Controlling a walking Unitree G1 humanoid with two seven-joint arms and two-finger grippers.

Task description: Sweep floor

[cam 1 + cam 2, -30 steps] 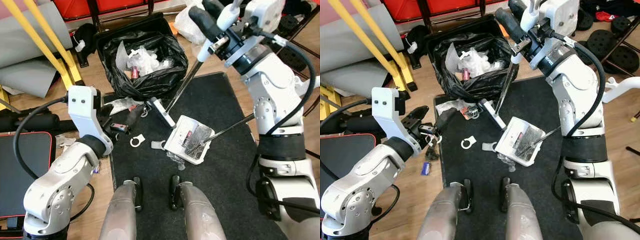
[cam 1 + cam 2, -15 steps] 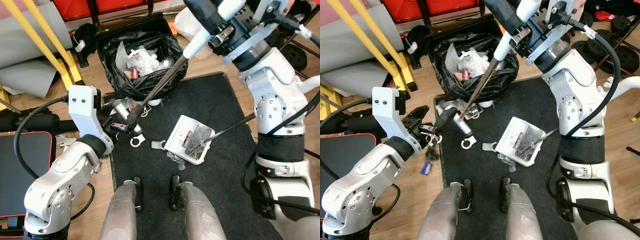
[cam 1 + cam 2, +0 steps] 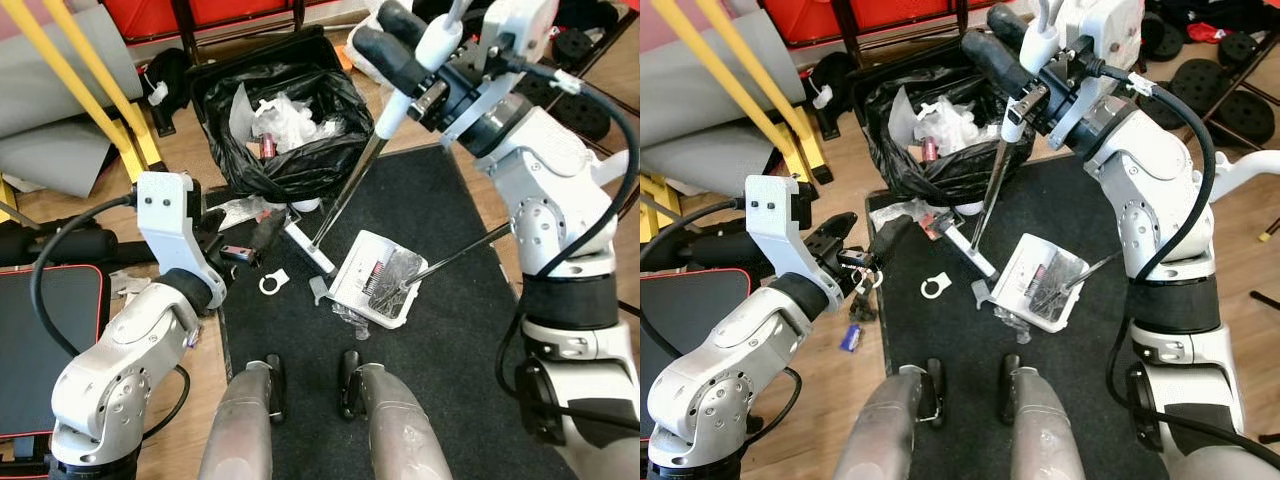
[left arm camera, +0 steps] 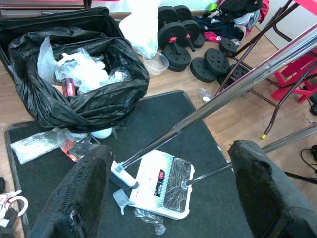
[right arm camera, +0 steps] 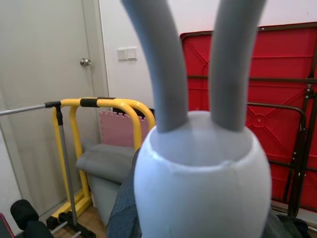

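Observation:
My right gripper [image 3: 400, 48] is raised high and shut on the white top of the broom handle [image 3: 428, 52]. The metal shaft slants down to the broom head [image 3: 308, 242] on the black mat [image 3: 450, 330], just left of the white dustpan [image 3: 376, 276]. The dustpan holds dark debris, and its long handle [image 3: 462, 252] leans to the right. A white ring [image 3: 270, 284], a grey scrap [image 3: 318, 290] and a clear wrapper [image 3: 350, 318] lie on the mat nearby. My left gripper [image 3: 862, 242] hangs open at the mat's left edge, with nothing between its fingers [image 4: 74, 198].
A bin lined with a black bag [image 3: 285, 120] full of rubbish stands behind the mat, with packaging [image 3: 235, 210] spilled in front of it. A yellow frame [image 3: 95, 90] and grey pads are at the left. Weight plates [image 4: 198, 54] are at the back right. A small blue item [image 3: 850, 337] lies on the wood floor.
The broom head swung left toward my left gripper, then came back right and now rests beside the dustpan. My right arm moved with it. The left arm stayed still.

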